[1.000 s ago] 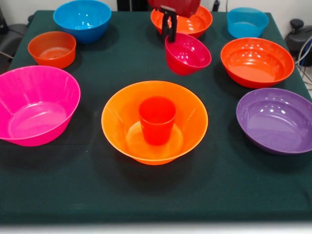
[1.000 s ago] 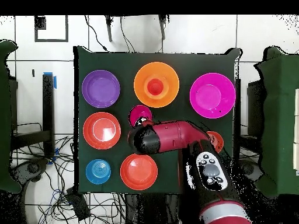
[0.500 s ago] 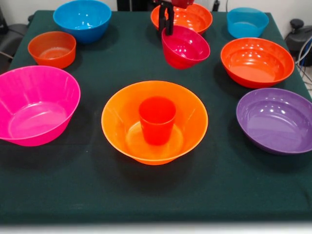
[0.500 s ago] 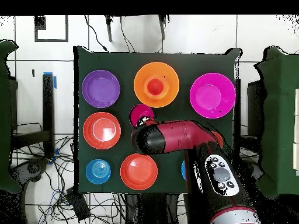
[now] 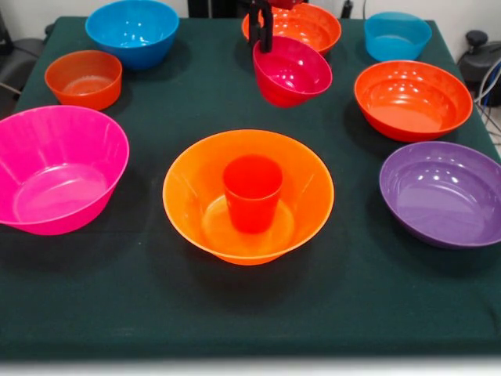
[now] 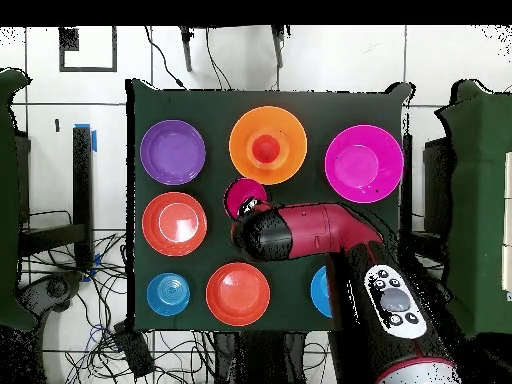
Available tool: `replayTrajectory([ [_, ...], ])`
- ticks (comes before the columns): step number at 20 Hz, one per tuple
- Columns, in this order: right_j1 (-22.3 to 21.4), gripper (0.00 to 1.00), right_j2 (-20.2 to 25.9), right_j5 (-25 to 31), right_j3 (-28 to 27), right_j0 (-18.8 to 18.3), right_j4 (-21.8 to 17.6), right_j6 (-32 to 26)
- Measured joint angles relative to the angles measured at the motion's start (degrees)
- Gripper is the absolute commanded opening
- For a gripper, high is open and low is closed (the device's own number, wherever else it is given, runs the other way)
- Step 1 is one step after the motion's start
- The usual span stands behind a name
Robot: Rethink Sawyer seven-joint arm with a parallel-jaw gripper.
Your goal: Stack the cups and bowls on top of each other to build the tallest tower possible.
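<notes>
your gripper pinches the small magenta bowl by its rim, so it hangs tilted, ready for the tower.

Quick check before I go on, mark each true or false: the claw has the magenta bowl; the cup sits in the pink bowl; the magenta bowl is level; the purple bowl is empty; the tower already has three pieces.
1. The claw grips the small magenta bowl by its rim. True.
2. The orange-red cup sits in the large pink bowl. False: it stands in the large yellow-orange bowl.
3. The magenta bowl is level. False: it hangs tilted.
4. The purple bowl is empty. True.
5. The tower has three pieces. False: only the cup in the yellow-orange bowl.
</notes>
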Motion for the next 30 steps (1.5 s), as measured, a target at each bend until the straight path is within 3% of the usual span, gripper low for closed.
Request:
replayTrajectory([
  [9, -1.9, 0.0, 4.0, 3.6, 0.0, -3.8, 0.0, 0.0],
  [30, -1.8, 0.0, 8.0, 4.4, -5.3, -5.9, -0.9, 0.0],
])
